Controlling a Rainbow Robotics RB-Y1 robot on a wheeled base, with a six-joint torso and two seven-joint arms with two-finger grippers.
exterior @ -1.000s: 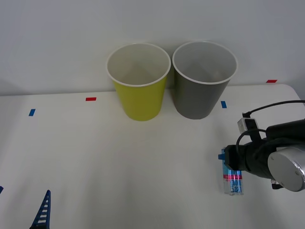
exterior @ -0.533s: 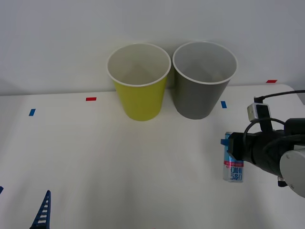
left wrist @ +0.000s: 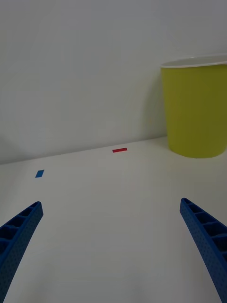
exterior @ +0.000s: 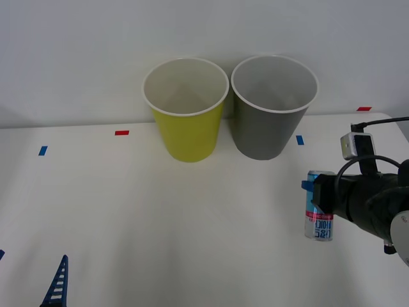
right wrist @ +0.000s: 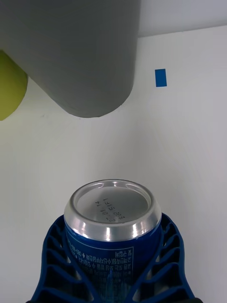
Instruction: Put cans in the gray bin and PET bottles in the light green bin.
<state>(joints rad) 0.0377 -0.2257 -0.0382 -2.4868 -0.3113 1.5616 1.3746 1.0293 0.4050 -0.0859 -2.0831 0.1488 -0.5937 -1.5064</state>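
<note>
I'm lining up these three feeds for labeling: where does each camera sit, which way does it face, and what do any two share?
Front view: above the arms, looking forward and down at the table; right gripper holds the can, left gripper low at the near left.
Right wrist view: on the right wrist, facing the gray bin past the can's end, blue fingers around it.
Left wrist view: on the left wrist, facing the light green bin over open fingers.
Shared: both wrist views catch the light green bin.

A white table (exterior: 160, 211), marked with small blue tape (exterior: 42, 151) and red tape (exterior: 121, 133) pieces, stands flush against a bare pale-grey wall (exterior: 77, 57) under soft, even light that casts only faint shadows.
</note>
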